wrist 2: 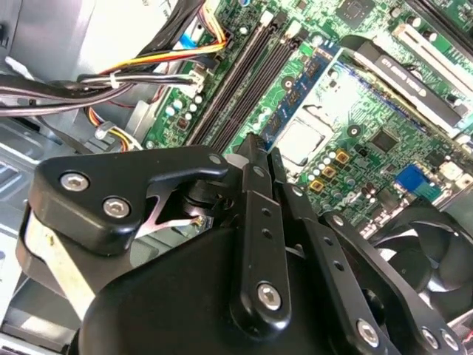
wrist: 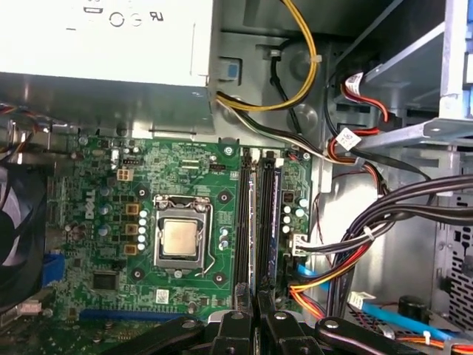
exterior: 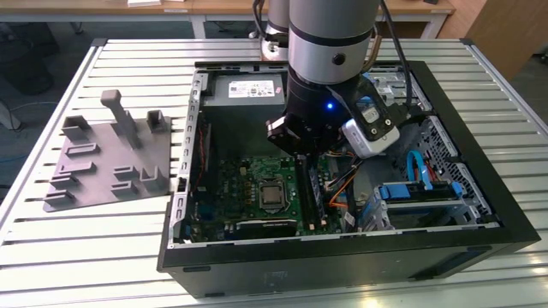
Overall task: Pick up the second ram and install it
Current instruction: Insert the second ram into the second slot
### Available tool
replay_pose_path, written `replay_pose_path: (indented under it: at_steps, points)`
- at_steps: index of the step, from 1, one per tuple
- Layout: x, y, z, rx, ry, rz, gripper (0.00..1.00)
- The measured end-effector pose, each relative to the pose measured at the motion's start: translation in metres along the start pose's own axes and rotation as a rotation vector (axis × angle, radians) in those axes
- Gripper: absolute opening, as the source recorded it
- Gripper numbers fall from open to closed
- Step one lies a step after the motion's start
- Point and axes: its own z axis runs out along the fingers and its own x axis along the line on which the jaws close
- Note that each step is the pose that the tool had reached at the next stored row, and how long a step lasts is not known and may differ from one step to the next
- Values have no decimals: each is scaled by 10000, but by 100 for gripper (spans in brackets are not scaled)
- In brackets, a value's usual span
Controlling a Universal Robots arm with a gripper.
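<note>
My gripper (exterior: 299, 153) reaches down into the open computer case (exterior: 342, 253), over the green motherboard (exterior: 231, 183). In both wrist views its black fingers (wrist 2: 250, 159) stand close together, shut on the second ram (wrist 2: 299, 92). That ram is a narrow blue-green stick held on edge. It runs lengthways along the long black slots (wrist: 243, 222) beside the processor socket (wrist: 179, 238), low over them. Whether it sits in a slot I cannot tell.
The grey power supply (exterior: 248, 90) sits at the far end of the case. Bundled cables (wrist: 369, 237) lie beside the slots and a fan (wrist: 15, 222) beyond the socket. A grey fixture plate (exterior: 102, 160) with upright posts stands on the slatted table at the exterior view's left.
</note>
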Motion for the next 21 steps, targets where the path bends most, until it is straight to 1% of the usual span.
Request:
replay_pose_path:
  at_steps: [21]
  points:
    - [0, 0, 10, 59, -1, 1189, 14]
